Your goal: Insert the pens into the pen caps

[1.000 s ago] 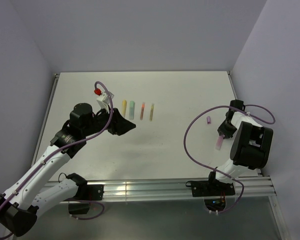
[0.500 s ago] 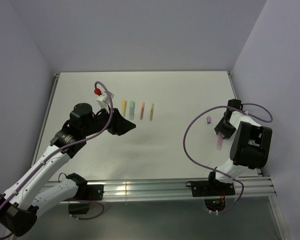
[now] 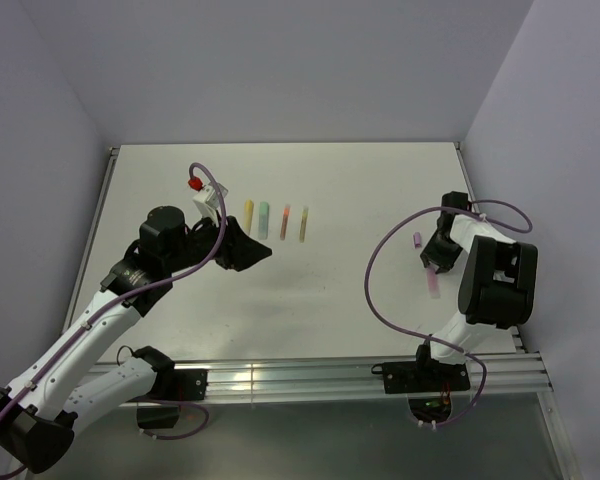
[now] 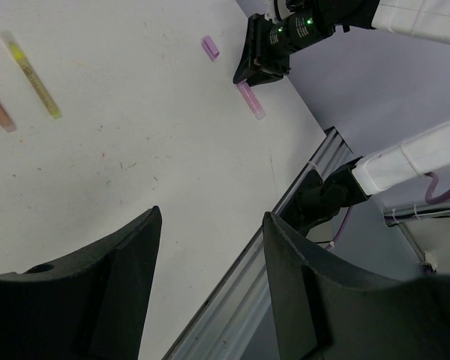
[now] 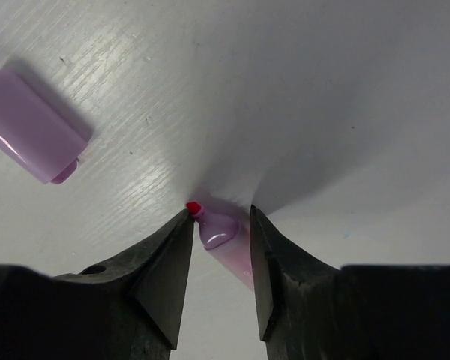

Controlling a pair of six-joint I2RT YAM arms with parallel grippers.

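While left claw (image 4: 210, 247) hovers spread above table (image 4: 135, 172), right claw (image 5: 219, 217) sits slightly parted, straddling nib end of purple pen (image 5: 223, 234) lying flat on table; purple cap (image 5: 31, 124) lies near, apart from pen.

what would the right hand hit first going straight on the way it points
Most likely the slim purple plastic pen with the red tip, lying between the right hand's open jaws, with the white table just under it. The short purple plastic cap lies off to one side.

Bare table (image 3: 355, 200) between pens (image 3: 264, 215), purple cap (image 3: 417, 240)
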